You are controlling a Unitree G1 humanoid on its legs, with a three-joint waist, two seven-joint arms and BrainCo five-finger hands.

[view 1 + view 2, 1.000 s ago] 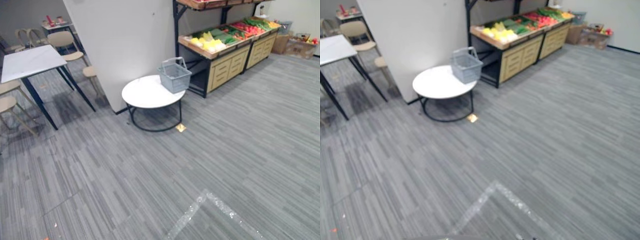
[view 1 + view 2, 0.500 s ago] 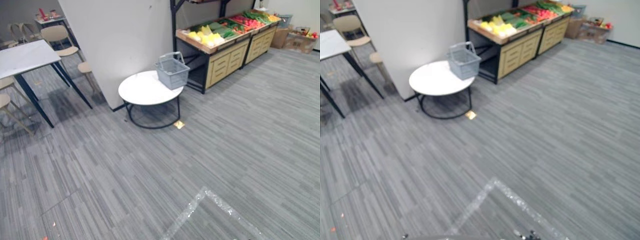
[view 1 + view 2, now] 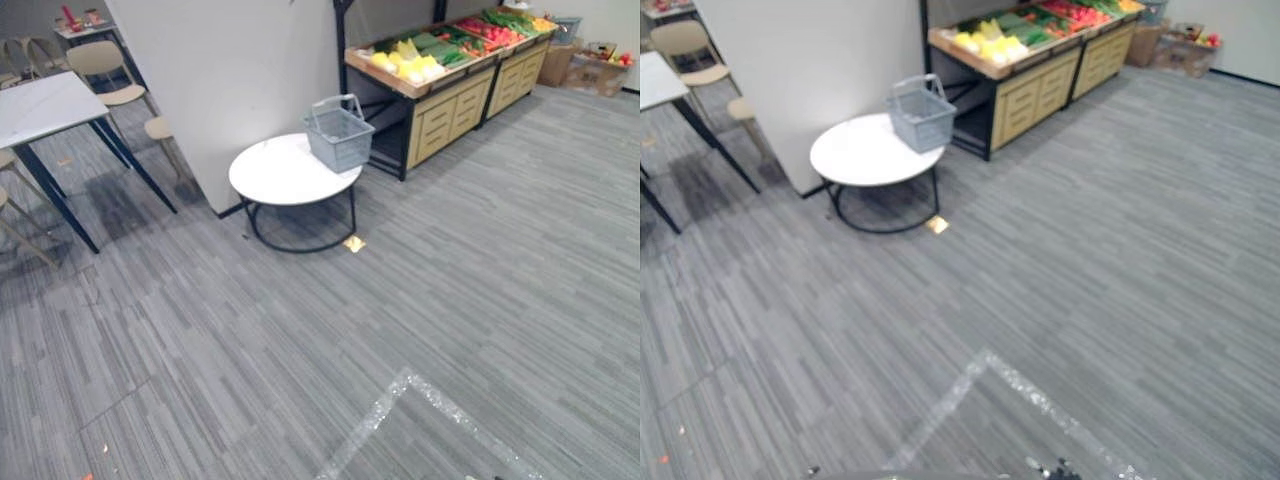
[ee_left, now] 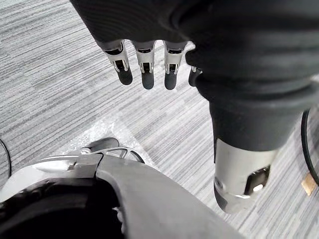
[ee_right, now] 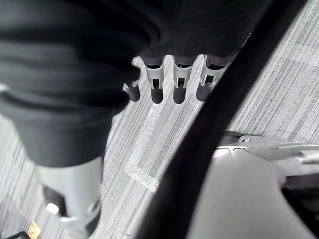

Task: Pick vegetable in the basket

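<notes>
A grey striped carpet floor (image 3: pixel 480 260) is seen spreading across the whole scene, with a pale strip of tape (image 3: pixel 400 410) laid on it in an angle in the foreground. A broad white partition wall (image 3: pixel 230 70) is set at the far side. To its right a wooden produce stand (image 3: pixel 450 100) with drawers is placed, and to its left a rectangular white table (image 3: pixel 45 100) on dark legs, flanked by beige chairs (image 3: pixel 105 65). A round white table (image 3: pixel 280 175) on a black frame is stood just in front of the partition, near the stand's end. The grey wire basket (image 3: pixel 340 138) is set upright on this round table, at the edge nearest the stand, with its handles raised. Cardboard boxes (image 3: pixel 600 70) are seen on the floor past the stand's far end. The vegetables (image 3: pixel 430 55), yellow, green and red, are laid in the stand's top tray, apart from the basket. The left hand (image 4: pixel 146 59) is shown above the carpet with its fingers hanging loose and straight, nothing being held. The right hand (image 5: pixel 179 74) is likewise seen over the carpet, fingers relaxed and empty. A small yellow scrap (image 3: pixel 353 243) is left on the floor beside the round table's frame.
</notes>
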